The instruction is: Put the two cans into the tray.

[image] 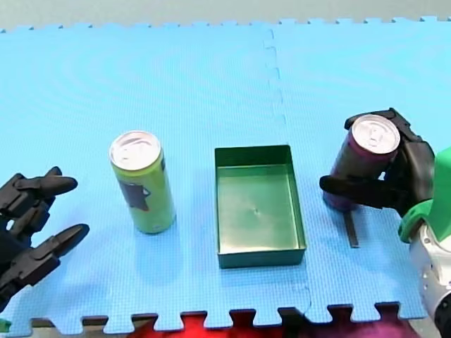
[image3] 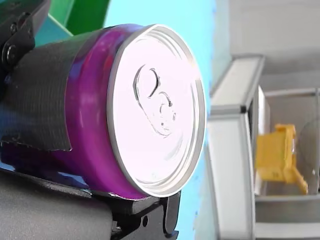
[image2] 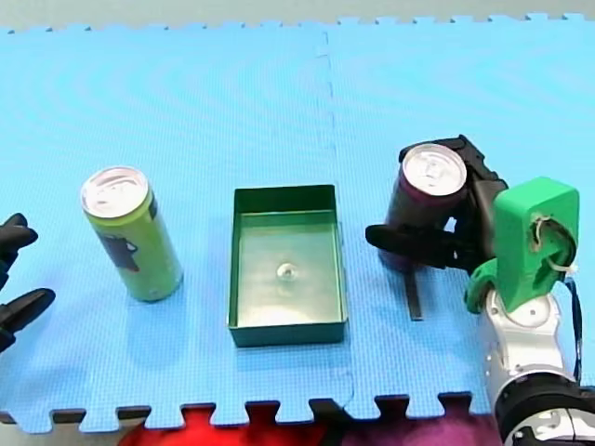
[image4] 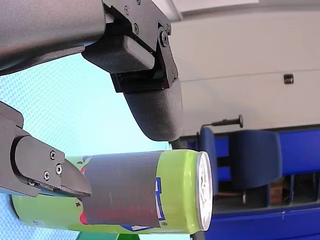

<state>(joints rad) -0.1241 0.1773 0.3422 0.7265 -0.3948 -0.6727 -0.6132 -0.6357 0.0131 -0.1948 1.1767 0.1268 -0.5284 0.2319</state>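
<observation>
One blue foam mat (image: 211, 84) covers the work surface, and the green tray (image: 261, 258) sits open near its middle with neither can inside. The green can (image: 144, 186) stands upright on the mat just left of the tray. The purple can (image: 359, 165) stands upright to the tray's right, its long axis vertical or leaning very slightly. The right hand (image: 405, 172) is clenched around the purple can, thumb across the front of its body and fingers round the back. The first wrist view shows the same grip from close up, with the can's lid (image3: 157, 107) facing the camera. Whether the base has left the mat is hard to judge; it looks about level with the surface. The left hand (image: 32, 225) holds nothing, at the mat's near left corner, apart from the green can. The tray lies directly leftward of the held can, so the right arm's carry is short and sideways. A thin dark strip (image: 350, 229) lies on the mat below the purple can.
</observation>
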